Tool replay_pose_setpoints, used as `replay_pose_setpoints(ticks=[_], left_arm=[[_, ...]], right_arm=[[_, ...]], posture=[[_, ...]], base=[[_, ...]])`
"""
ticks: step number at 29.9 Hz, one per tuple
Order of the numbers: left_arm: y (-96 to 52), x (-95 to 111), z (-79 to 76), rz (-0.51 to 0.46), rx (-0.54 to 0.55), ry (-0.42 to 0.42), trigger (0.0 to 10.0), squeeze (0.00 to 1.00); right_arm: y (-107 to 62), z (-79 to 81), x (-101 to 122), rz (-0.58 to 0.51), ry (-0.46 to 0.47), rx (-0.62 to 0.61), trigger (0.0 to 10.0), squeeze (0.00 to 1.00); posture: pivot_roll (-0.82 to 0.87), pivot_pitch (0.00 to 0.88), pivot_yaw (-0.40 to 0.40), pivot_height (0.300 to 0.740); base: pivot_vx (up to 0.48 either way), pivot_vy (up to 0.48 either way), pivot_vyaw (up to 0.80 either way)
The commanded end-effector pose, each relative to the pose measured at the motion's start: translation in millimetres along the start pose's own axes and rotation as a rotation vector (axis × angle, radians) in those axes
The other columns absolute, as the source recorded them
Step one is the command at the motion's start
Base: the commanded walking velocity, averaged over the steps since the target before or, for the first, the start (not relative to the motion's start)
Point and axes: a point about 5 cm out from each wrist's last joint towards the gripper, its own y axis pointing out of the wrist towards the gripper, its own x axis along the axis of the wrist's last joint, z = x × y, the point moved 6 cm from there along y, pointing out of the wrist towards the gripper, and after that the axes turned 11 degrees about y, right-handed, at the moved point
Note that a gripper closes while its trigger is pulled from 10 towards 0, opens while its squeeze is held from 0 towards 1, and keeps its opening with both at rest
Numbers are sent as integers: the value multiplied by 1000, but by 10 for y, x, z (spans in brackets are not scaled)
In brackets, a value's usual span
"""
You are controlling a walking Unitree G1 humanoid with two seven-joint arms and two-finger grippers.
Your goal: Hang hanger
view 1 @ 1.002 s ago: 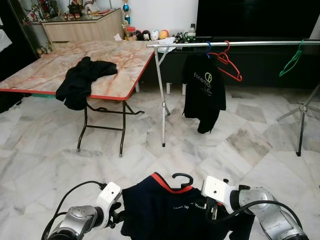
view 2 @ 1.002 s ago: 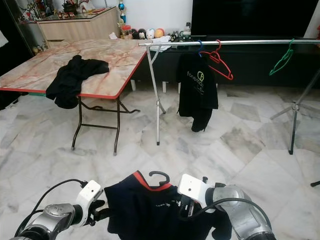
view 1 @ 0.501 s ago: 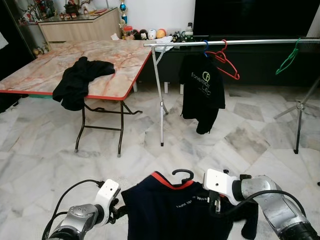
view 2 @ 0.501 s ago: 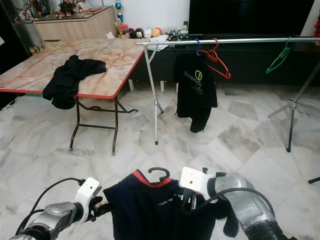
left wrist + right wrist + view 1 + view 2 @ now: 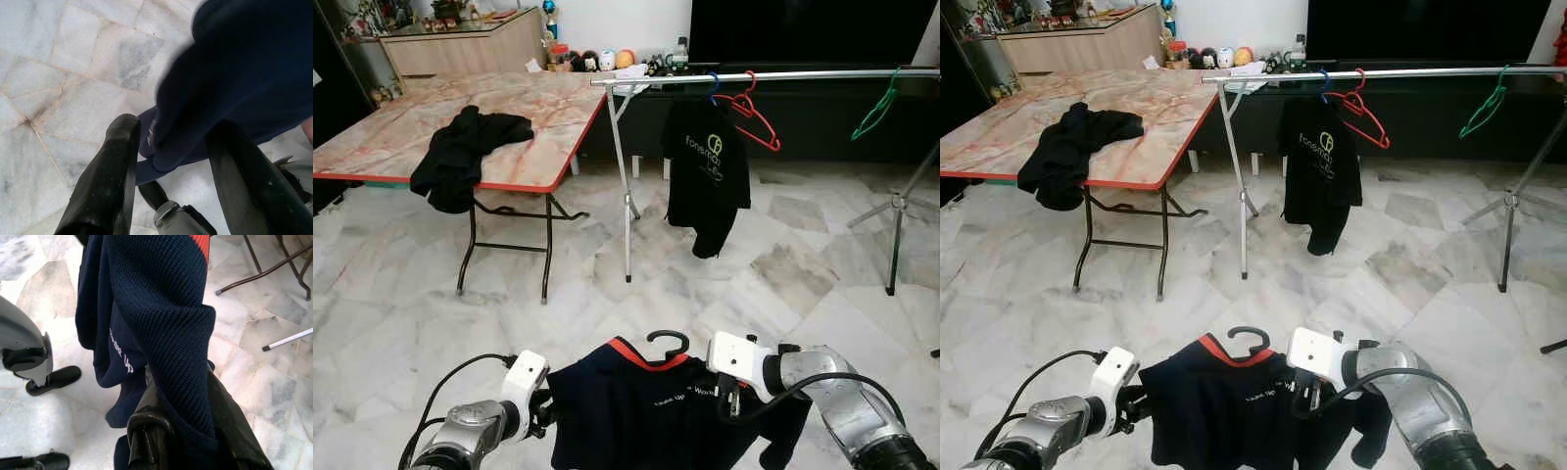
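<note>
Bright, even indoor light; sharp head views, soft blur in left wrist view.

Black garment (image 5: 460,157) on marble-topped folding table (image 5: 382,147); marble floor (image 5: 401,304).

The black hanger (image 5: 669,341) shows only its hook above the red collar; its shoulders are buried inside the navy shirt (image 5: 646,416), whose lower hem is cut off by the picture's bottom edge; the white lettering on its chest is too small to read. The right gripper (image 5: 181,431) is wrapped in the shirt's knit, its fingertips hidden. In the left wrist view the cloth between the left gripper's (image 5: 171,161) fingers is blurred. The clothes rail (image 5: 773,76) runs out of frame at the right; the small figures (image 5: 597,61) behind the table (image 5: 558,137) are too small to identify.
</note>
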Motion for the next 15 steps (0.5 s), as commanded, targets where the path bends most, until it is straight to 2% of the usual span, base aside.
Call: replay_pose_setpoints(ticks=[1, 15], left_arm=[[-10, -7, 18, 4, 2, -3, 0, 0], [31, 41, -68, -20, -29, -1, 0, 0]], right_arm=[[-15, -91, 161, -58, 2, -28, 10000, 0], [51, -85, 207, -89, 42, -38, 10000, 0]], posture=[[-41, 44, 117, 740], [-39, 41, 115, 740]], base=[[0, 0, 0], [0, 0, 0]])
